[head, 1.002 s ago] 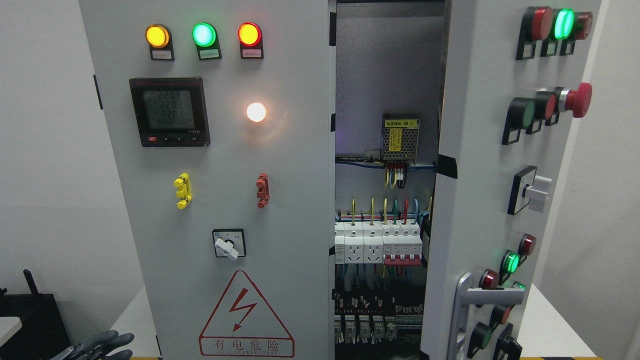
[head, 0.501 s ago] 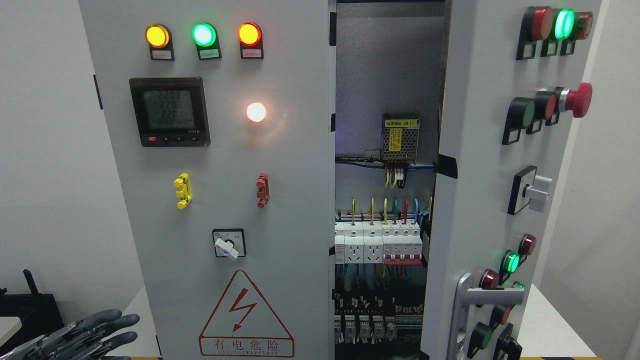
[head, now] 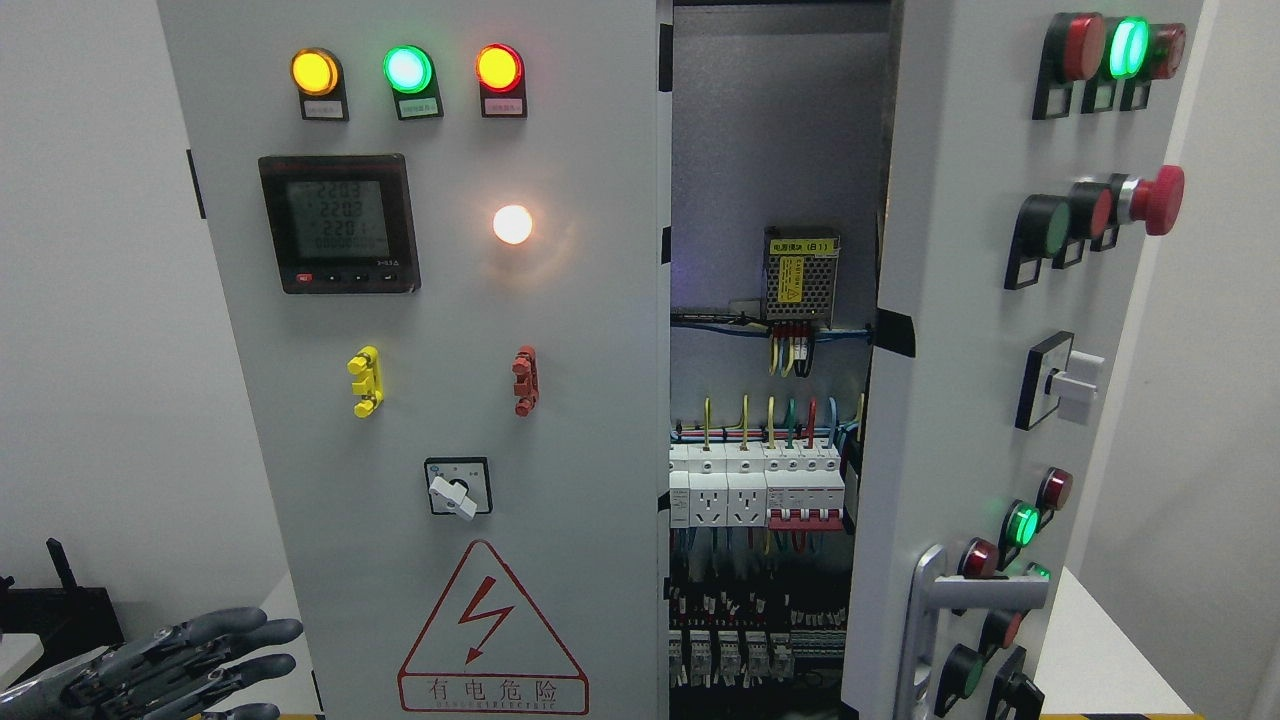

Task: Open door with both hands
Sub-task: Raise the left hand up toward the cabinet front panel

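A grey electrical cabinet fills the head view. Its left door (head: 440,420) is closed, with three indicator lamps, a digital meter (head: 338,222) and a warning triangle (head: 492,632). The right door (head: 1010,400) stands swung outward, with a silver handle (head: 955,595) low on it. Between the doors, breakers and wiring (head: 760,490) show inside. My left hand (head: 215,655) is at the lower left corner, dark grey fingers (head: 260,632) spread and holding nothing, just left of the left door's edge. The right hand is out of view.
The cabinet stands on a white table (head: 1100,650). A black object (head: 60,610) sits at the far left behind my hand. White walls lie on both sides. Buttons and a red emergency stop (head: 1158,200) stick out from the open right door.
My left hand has risen from the bottom edge and moved up and to the right, fingers extending toward the left door. Doors have not moved.
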`<move>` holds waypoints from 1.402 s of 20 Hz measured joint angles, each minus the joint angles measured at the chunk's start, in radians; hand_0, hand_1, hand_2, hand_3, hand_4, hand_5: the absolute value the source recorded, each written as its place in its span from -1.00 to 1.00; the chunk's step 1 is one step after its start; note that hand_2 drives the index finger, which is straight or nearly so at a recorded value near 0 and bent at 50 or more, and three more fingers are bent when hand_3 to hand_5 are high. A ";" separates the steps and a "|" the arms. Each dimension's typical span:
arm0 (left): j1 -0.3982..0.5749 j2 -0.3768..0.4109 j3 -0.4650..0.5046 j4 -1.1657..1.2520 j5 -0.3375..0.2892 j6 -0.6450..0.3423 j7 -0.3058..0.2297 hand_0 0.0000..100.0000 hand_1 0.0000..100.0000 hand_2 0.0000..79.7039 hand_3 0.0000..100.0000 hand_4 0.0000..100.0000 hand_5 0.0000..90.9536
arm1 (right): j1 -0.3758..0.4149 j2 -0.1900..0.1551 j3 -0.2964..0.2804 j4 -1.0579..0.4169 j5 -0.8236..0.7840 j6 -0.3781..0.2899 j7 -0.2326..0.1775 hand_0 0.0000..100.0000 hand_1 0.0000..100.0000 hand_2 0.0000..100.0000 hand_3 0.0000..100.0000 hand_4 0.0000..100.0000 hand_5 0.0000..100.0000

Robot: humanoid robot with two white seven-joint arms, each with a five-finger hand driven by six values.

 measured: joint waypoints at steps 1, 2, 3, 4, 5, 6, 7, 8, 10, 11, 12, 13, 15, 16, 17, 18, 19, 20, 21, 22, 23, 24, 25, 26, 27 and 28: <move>-0.004 0.004 0.000 -0.003 0.001 0.004 0.000 -1.00 -1.00 -1.00 -1.00 -0.94 -1.00 | 0.000 0.000 0.000 0.000 0.000 0.000 0.000 -1.00 -1.00 -1.00 -1.00 -1.00 -1.00; -0.009 0.007 0.000 -0.007 0.002 0.010 0.000 -1.00 -1.00 -1.00 -1.00 -0.94 -1.00 | 0.000 0.000 0.000 0.000 0.000 0.000 0.000 -1.00 -1.00 -1.00 -1.00 -1.00 -1.00; -0.018 0.010 -0.002 -0.010 0.004 0.020 0.000 -1.00 -1.00 -1.00 -1.00 -0.94 -1.00 | 0.000 0.000 0.000 0.000 0.000 0.000 0.000 -1.00 -1.00 -1.00 -1.00 -1.00 -1.00; -0.031 0.012 -0.004 -0.012 0.006 0.042 0.000 -1.00 -1.00 -1.00 -1.00 -0.94 -1.00 | 0.000 0.000 0.000 0.000 0.000 0.000 0.000 -1.00 -1.00 -1.00 -1.00 -1.00 -1.00; -0.048 0.012 -0.008 -0.015 0.009 0.062 -0.001 -1.00 -1.00 -1.00 -1.00 -0.94 -1.00 | 0.000 0.000 0.000 0.000 0.000 0.000 0.000 -1.00 -1.00 -1.00 -1.00 -1.00 -1.00; -0.071 0.009 -0.015 -0.017 0.011 0.085 -0.003 -1.00 -1.00 -1.00 -1.00 -0.93 -1.00 | 0.000 0.000 0.000 0.000 0.000 0.000 0.000 -1.00 -1.00 -1.00 -1.00 -1.00 -1.00; -0.101 0.004 -0.025 -0.018 0.012 0.111 -0.004 -1.00 -1.00 -1.00 -1.00 -0.93 -1.00 | 0.000 0.000 0.000 0.000 0.000 0.000 0.000 -1.00 -1.00 -1.00 -1.00 -1.00 -1.00; -0.148 -0.004 -0.041 -0.019 0.012 0.137 -0.003 -1.00 -1.00 -1.00 -1.00 -0.93 -1.00 | 0.000 0.000 0.000 0.000 0.000 0.000 0.000 -1.00 -1.00 -1.00 -1.00 -1.00 -1.00; -0.249 -0.025 -0.080 -0.017 0.010 0.203 0.000 -1.00 -1.00 -1.00 -1.00 -0.93 -1.00 | 0.000 0.000 0.000 0.000 0.000 0.000 0.000 -1.00 -1.00 -1.00 -1.00 -1.00 -1.00; -0.311 -0.039 -0.105 -0.013 0.008 0.248 0.002 -1.00 -1.00 -1.00 -1.00 -0.94 -1.00 | 0.000 0.000 0.000 0.000 0.000 0.000 0.000 -1.00 -1.00 -1.00 -1.00 -1.00 -1.00; -0.376 -0.055 -0.132 -0.008 0.006 0.292 0.004 -1.00 -1.00 -1.00 -1.00 -0.94 -1.00 | 0.000 0.000 0.000 0.000 0.000 0.000 0.000 -1.00 -1.00 -1.00 -1.00 -1.00 -1.00; -0.444 -0.073 -0.157 0.000 0.003 0.341 0.006 -1.00 -1.00 -1.00 -1.00 -0.94 -1.00 | 0.000 0.000 0.000 0.000 0.000 0.000 -0.001 -1.00 -1.00 -1.00 -1.00 -1.00 -1.00; -0.580 -0.110 -0.214 0.018 0.000 0.421 0.008 -1.00 -1.00 -1.00 -1.00 -0.94 -1.00 | 0.000 0.000 0.000 0.000 0.000 0.000 -0.002 -1.00 -1.00 -1.00 -1.00 -1.00 -1.00; -0.646 -0.129 -0.245 0.027 -0.002 0.448 0.010 -1.00 -1.00 -1.00 -1.00 -0.93 -1.00 | 0.000 0.000 0.000 0.000 0.000 0.000 -0.003 -1.00 -1.00 -1.00 -1.00 -1.00 -1.00; -0.710 -0.145 -0.278 0.035 -0.003 0.462 0.012 -1.00 -1.00 -1.00 -1.00 -0.93 -1.00 | 0.000 0.000 0.000 0.000 0.000 0.000 -0.003 -1.00 -1.00 -1.00 -1.00 -1.00 -1.00; -0.773 -0.162 -0.312 0.042 -0.004 0.472 0.015 -1.00 -1.00 -1.00 -1.00 -0.93 -1.00 | 0.000 0.000 0.000 0.000 0.000 0.000 -0.003 -1.00 -1.00 -1.00 -1.00 -1.00 -1.00; -0.828 -0.178 -0.350 0.050 -0.005 0.480 0.020 -1.00 -1.00 -1.00 -1.00 -0.93 -1.00 | 0.000 0.000 0.000 0.000 0.000 0.000 -0.003 -1.00 -1.00 -1.00 -1.00 -1.00 -1.00; -0.874 -0.192 -0.384 0.057 -0.005 0.484 0.024 -1.00 -1.00 -1.00 -1.00 -0.93 -1.00 | 0.000 0.000 0.000 0.000 0.000 0.000 -0.002 -1.00 -1.00 -1.00 -1.00 -1.00 -1.00; -0.913 -0.204 -0.413 0.063 -0.006 0.486 0.028 -1.00 -1.00 -1.00 -1.00 -0.93 -1.00 | 0.000 0.000 0.000 0.000 0.000 0.000 -0.002 -1.00 -1.00 -1.00 -1.00 -1.00 -1.00; -0.954 -0.219 -0.445 0.069 -0.006 0.489 0.030 -1.00 -1.00 -1.00 -1.00 -0.93 -1.00 | 0.000 0.000 0.000 0.000 0.000 0.000 -0.001 -1.00 -1.00 -1.00 -1.00 -1.00 -1.00; -0.994 -0.232 -0.476 0.075 -0.006 0.491 0.031 -1.00 -1.00 -1.00 -1.00 -0.93 -1.00 | 0.000 0.000 0.000 0.000 0.000 0.000 -0.001 -1.00 -1.00 -1.00 -1.00 -1.00 -1.00; -1.042 -0.246 -0.513 0.083 -0.006 0.494 0.032 -1.00 -1.00 -1.00 -1.00 -0.93 -1.00 | 0.000 0.000 0.000 0.000 0.000 0.000 -0.001 -1.00 -1.00 -1.00 -1.00 -1.00 -1.00; -1.088 -0.259 -0.551 0.090 -0.005 0.495 0.032 -1.00 -1.00 -1.00 -1.00 -0.93 -1.00 | 0.000 0.000 0.000 0.000 0.000 0.000 -0.001 -1.00 -1.00 -1.00 -1.00 -1.00 -1.00; -1.133 -0.271 -0.589 0.098 -0.004 0.495 0.033 -1.00 -1.00 -1.00 -1.00 -0.93 -1.00 | 0.000 0.000 0.000 0.000 0.000 0.000 0.000 -1.00 -1.00 -1.00 -1.00 -1.00 -1.00; -1.174 -0.284 -0.625 0.106 -0.002 0.495 0.033 -1.00 -1.00 -1.00 -1.00 -0.93 -1.00 | 0.000 0.000 0.000 0.000 0.000 0.000 0.000 -1.00 -1.00 -1.00 -1.00 -1.00 -1.00; -1.209 -0.298 -0.658 0.115 -0.002 0.495 0.034 -1.00 -1.00 -1.00 -1.00 -0.93 -1.00 | 0.000 0.000 0.000 0.000 0.000 0.000 0.000 -1.00 -1.00 -1.00 -1.00 -1.00 -1.00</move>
